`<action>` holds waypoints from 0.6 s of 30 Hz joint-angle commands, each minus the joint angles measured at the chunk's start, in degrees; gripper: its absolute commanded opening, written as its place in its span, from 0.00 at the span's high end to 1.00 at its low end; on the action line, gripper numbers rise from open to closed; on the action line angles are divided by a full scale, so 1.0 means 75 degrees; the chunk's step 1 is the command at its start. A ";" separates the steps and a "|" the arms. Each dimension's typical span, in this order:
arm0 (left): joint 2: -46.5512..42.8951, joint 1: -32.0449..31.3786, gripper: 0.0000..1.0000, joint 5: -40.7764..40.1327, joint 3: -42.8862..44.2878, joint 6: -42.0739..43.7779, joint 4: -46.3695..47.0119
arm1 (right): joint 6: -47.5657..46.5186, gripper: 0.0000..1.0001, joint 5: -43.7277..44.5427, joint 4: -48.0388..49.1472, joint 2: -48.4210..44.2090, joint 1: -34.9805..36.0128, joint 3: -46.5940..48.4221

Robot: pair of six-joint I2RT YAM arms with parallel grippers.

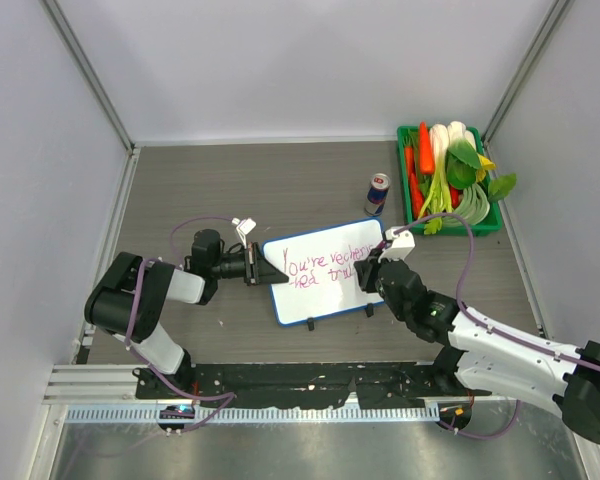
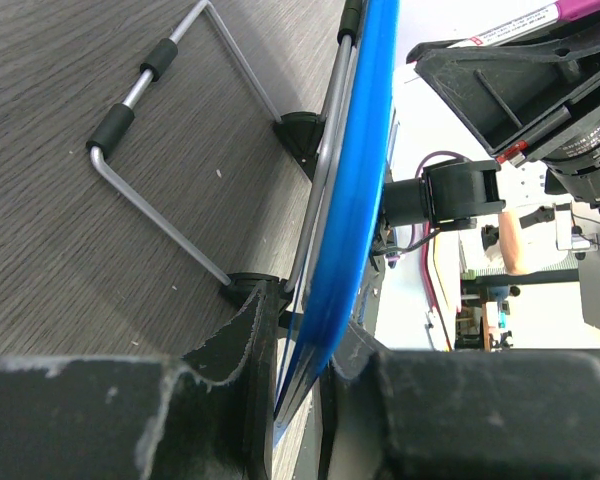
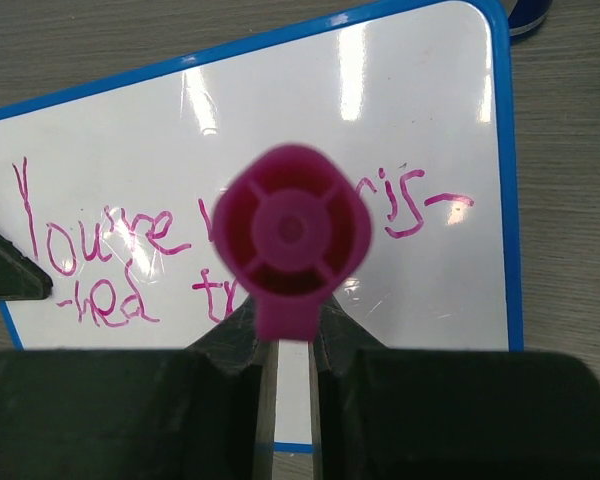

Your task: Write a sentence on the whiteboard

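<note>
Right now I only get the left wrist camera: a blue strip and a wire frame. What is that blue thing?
Observer: The rim of a whiteboard. From above, its white face carries pink writing.
Operator: What's doing the writing?
Observer: The right gripper, shut on a pink marker held at the right end of the words.
Operator: What does it say?
Observer: Two slanted lines, the first beginning "You're". The rest is hard to read.

Looks like a robotics lab test cell: boxed in by plain white panel walls (image 1: 280,60) on grey metal posts (image 1: 88,75), floored with a grey wood-grain tabletop (image 1: 230,180), fitted with a black mounting rail (image 1: 310,380).
</note>
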 commanded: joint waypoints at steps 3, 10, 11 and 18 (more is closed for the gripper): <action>0.0232 -0.0037 1.00 -0.0367 -0.0166 -0.0005 -0.0395 | -0.0130 0.98 0.0227 -0.0223 -0.0086 -0.0025 -0.0025; 0.0220 -0.0025 1.00 -0.0344 -0.0166 -0.0005 -0.0384 | -0.0270 0.99 0.0426 -0.0223 -0.0332 -0.0025 0.0138; 0.0232 -0.0048 1.00 -0.0332 -0.0166 -0.0005 -0.0372 | -0.0282 0.99 0.0449 -0.0223 -0.0355 -0.0013 0.0162; 0.0208 -0.0049 1.00 -0.0343 -0.0178 -0.0017 -0.0349 | -0.0422 0.99 0.0696 -0.0036 -0.0473 -0.0025 0.0420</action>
